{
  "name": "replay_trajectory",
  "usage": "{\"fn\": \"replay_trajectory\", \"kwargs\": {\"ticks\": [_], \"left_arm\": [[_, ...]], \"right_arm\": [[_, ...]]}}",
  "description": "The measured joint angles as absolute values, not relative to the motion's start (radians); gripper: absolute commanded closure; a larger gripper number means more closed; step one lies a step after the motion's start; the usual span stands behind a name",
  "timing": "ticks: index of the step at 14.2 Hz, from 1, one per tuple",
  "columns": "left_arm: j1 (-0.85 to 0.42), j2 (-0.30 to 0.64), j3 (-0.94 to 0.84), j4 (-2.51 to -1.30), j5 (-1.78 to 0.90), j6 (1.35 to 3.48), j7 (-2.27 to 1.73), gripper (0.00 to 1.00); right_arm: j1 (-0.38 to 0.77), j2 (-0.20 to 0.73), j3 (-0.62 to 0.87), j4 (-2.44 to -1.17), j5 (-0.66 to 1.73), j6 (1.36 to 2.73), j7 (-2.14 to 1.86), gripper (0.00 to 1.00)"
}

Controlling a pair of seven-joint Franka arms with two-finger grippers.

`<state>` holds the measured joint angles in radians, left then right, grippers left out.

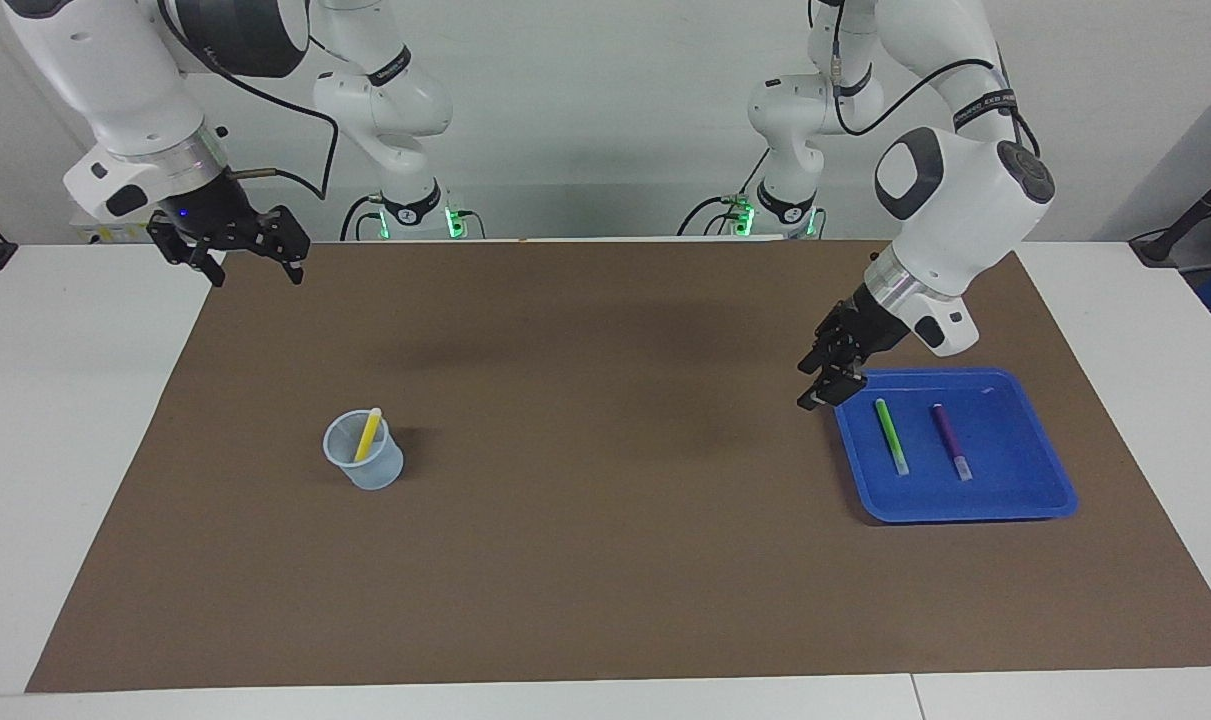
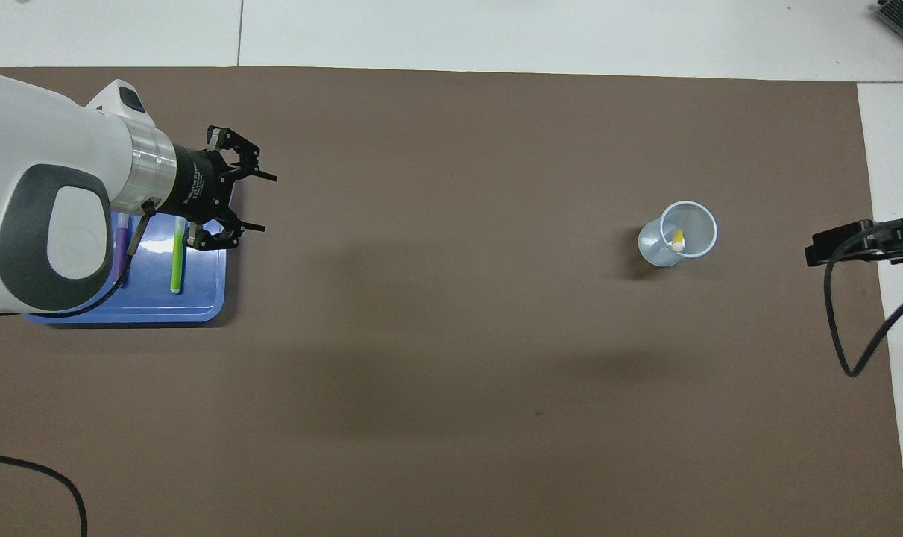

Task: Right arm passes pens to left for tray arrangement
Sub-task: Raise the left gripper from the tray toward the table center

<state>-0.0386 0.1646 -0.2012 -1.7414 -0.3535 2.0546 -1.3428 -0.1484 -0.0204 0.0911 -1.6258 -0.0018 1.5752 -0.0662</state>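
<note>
The blue tray [image 1: 1010,480] [image 2: 201,302] lies at the left arm's end of the table. In it a green pen [image 1: 891,437] [image 2: 177,257] and a purple pen [image 1: 950,442] [image 2: 121,242] lie side by side. The yellow pen [image 1: 368,433] [image 2: 678,239] leans in a translucent cup [image 1: 367,468] [image 2: 661,250] toward the right arm's end. My left gripper [image 1: 815,382] [image 2: 266,202] hangs open and empty over the mat at the tray's edge, pointing toward the table's middle. My right gripper [image 1: 255,272] waits, open and empty, above the mat's edge at its own end.
A brown mat [image 1: 605,560] covers most of the white table [image 1: 75,400]. The right arm's black cable [image 2: 839,335] loops over the mat's edge. Another cable [image 2: 41,473] lies by the left arm's base. Open mat stretches between cup and tray.
</note>
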Motion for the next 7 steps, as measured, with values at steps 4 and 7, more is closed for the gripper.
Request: {"fn": "replay_trajectory", "kwargs": {"ticks": [4,7], "left_arm": [[-0.085,0.166,-0.202,-1.789,-0.354,2.13,-1.476,0.15],[-0.086,0.165,-0.201,-1.791,-0.355,2.148,-1.566,0.03]], "right_arm": [[-0.149,-0.02,0.091,-1.626,-0.006,1.575,-0.068,0.0],[-0.149,-0.021,0.091,-1.629,-0.006,1.577,-0.129,0.0]]}}
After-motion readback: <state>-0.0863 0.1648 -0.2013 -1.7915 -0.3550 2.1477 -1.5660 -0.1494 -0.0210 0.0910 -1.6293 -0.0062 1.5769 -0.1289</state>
